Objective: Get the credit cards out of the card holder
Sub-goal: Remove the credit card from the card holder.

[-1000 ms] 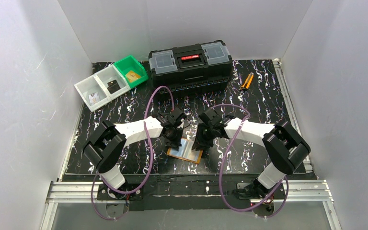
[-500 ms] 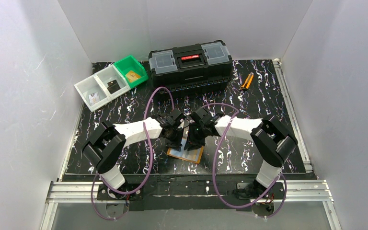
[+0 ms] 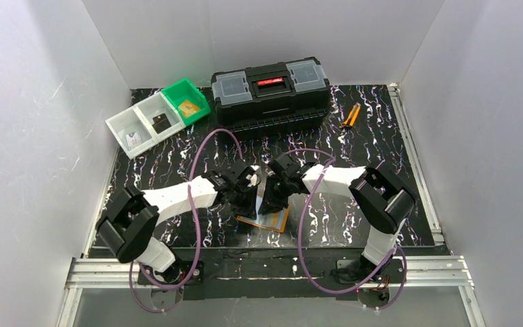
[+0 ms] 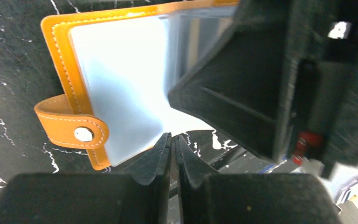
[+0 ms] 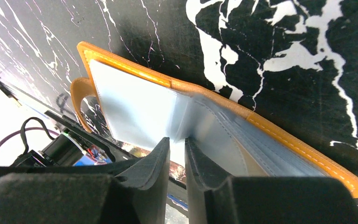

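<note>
Left pincer [image 4: 170, 140], open orange card holder [image 4: 116, 70]

- The card holder [image 4: 63, 56] lies open on the black, white-veined table [image 4: 9, 51], its orange stitched border showing along the top and left edges
- Clear bluish plastic pockets [image 4: 121, 79] cover its inside
- An orange strap [image 4: 67, 126] with a silver snap button [image 4: 83, 134] juts from its left edge
- The left gripper [image 4: 171, 140] enters from the bottom, its two black fingers [image 4: 156, 158] pressed almost together with only a thin slit between them, tips at the lower edge of the pockets
- The right gripper [image 4: 179, 95], bulky and black, fills the right side and hides that part of the card holder
</note>
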